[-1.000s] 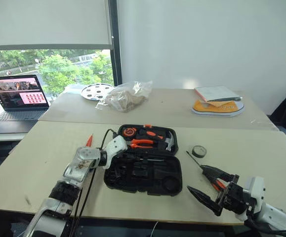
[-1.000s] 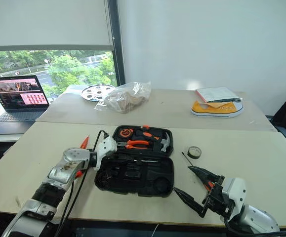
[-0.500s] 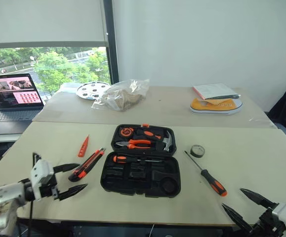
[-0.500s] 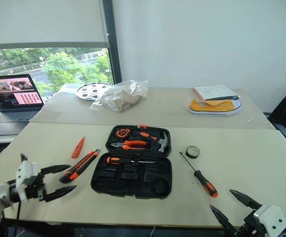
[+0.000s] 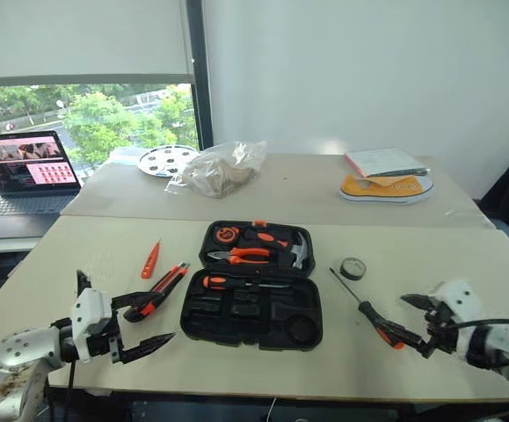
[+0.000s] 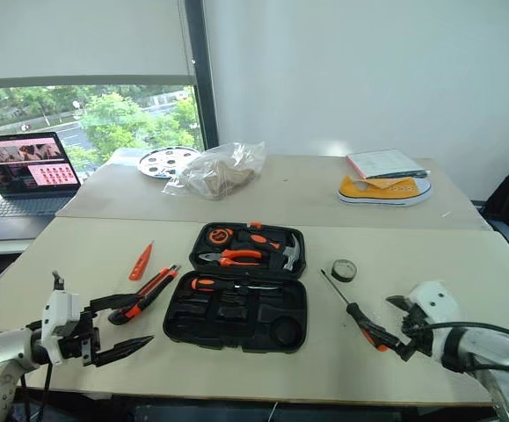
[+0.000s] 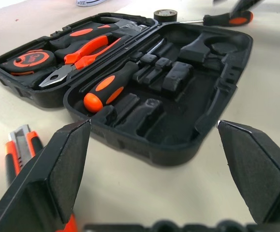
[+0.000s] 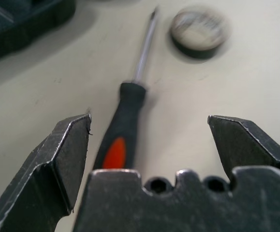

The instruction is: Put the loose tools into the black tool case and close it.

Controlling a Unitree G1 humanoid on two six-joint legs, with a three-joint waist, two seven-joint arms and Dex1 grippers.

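Note:
The black tool case (image 5: 254, 308) lies open mid-table, with one orange-and-black screwdriver (image 5: 236, 282) in a slot. Left of it lie the black-and-orange utility knife (image 5: 162, 286) and the small orange tester screwdriver (image 5: 151, 259). The other long screwdriver (image 5: 364, 303) lies on the table right of the case. My left gripper (image 5: 162, 316) is open and empty, just left of the case beside the knife. My right gripper (image 8: 149, 125) is open, its fingers either side of that screwdriver's handle (image 8: 123, 130) without gripping it.
The case's far half holds pliers (image 5: 250, 256), a hammer (image 5: 300, 251) and a tape measure (image 5: 229, 235). A black tape roll (image 5: 352, 267) sits by the screwdriver tip. On the back table are a plastic bag (image 5: 223, 167) and a yellow shoe (image 5: 386, 186); a laptop is on a separate surface to the left.
My left gripper has opened and pulled back from the case to the left; a screwdriver now shows in the case. My right gripper has tipped down over the loose screwdriver's handle.

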